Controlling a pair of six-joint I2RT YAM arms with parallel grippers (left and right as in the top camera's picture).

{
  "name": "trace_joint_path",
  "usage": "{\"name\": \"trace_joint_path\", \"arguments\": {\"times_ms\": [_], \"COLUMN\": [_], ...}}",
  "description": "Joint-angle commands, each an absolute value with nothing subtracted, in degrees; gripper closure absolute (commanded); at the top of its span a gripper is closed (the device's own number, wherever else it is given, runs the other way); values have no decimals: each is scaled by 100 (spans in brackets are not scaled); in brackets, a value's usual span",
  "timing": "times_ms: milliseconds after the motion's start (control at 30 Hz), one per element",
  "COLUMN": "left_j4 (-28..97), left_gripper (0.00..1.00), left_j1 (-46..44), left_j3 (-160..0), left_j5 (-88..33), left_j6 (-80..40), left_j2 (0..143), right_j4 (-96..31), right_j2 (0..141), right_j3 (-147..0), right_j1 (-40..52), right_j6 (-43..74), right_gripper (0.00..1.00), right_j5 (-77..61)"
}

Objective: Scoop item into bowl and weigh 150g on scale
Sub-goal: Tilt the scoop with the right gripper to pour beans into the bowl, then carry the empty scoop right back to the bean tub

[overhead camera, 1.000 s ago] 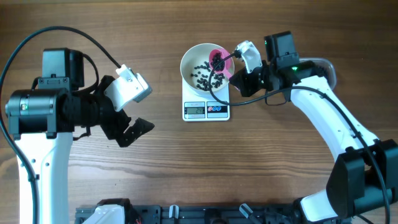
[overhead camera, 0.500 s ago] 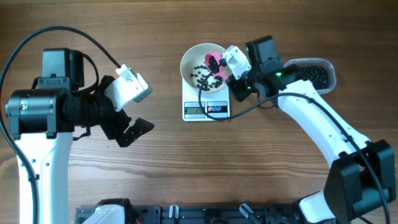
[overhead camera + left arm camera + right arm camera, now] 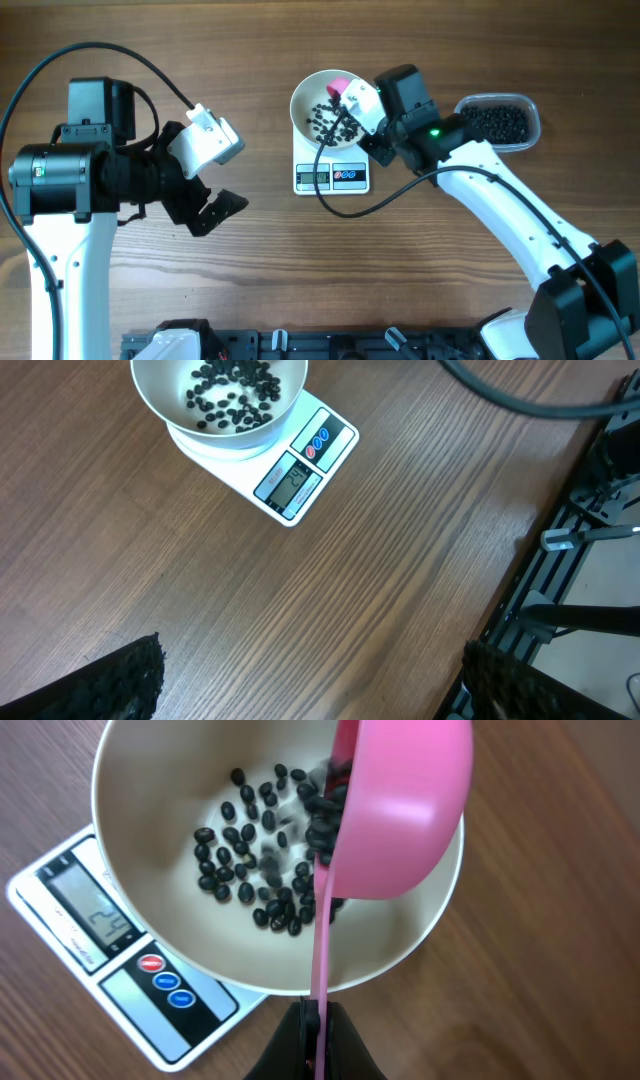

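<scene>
Right hand [image 3: 318, 1038] clenched on the pink scoop [image 3: 400, 810], tipped over the bowl [image 3: 130, 790] on the scale [image 3: 110, 960]; beans [image 3: 245, 885] inside; left hand [image 3: 320, 695] released, idle; a hasty tip could bounce beans onto the worktop [image 3: 540, 970]; the display seemingly reads low.

This is a robot lab bench: wood-grain table [image 3: 300, 270], black mounting rail [image 3: 300, 346].

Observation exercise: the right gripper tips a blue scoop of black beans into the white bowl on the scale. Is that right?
No: the scoop is pink, not blue, as the right wrist view shows. The right gripper tips its beans into the white bowl on the scale.
</scene>
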State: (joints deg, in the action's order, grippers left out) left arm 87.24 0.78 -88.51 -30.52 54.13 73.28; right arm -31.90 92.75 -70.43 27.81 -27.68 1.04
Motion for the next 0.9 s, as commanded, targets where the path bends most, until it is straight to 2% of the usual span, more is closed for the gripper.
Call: {"name": "trace_joint_path", "arguments": {"times_ms": [0, 333, 567, 767, 867], "left_j4": [8731, 8731, 8731, 8731, 8731], "left_gripper": [0, 0, 0, 0, 0], "left_j1": [108, 108, 108, 108, 108], "left_j3": [-8932, -8932, -8932, -8932, -8932], "left_j5": [-3094, -3094, -3094, -3094, -3094], "left_j6": [5468, 5468, 5468, 5468, 5468], "left_j2": [7260, 7260, 7260, 7260, 7260], "right_j4": [-3065, -2884, -2718, -3776, -4462], "right_j2": [9126, 9126, 8748, 8239, 8049], "right_j3": [-7105, -7105, -7170, -7181, -7181], "right_j1": [2869, 2941, 2847, 2091, 1518], "right_j6": [-3177, -3273, -2685, -1750, -1636], "right_gripper": [96, 96, 96, 96, 96], "right_j5": [792, 937, 965, 1138, 1208]}}
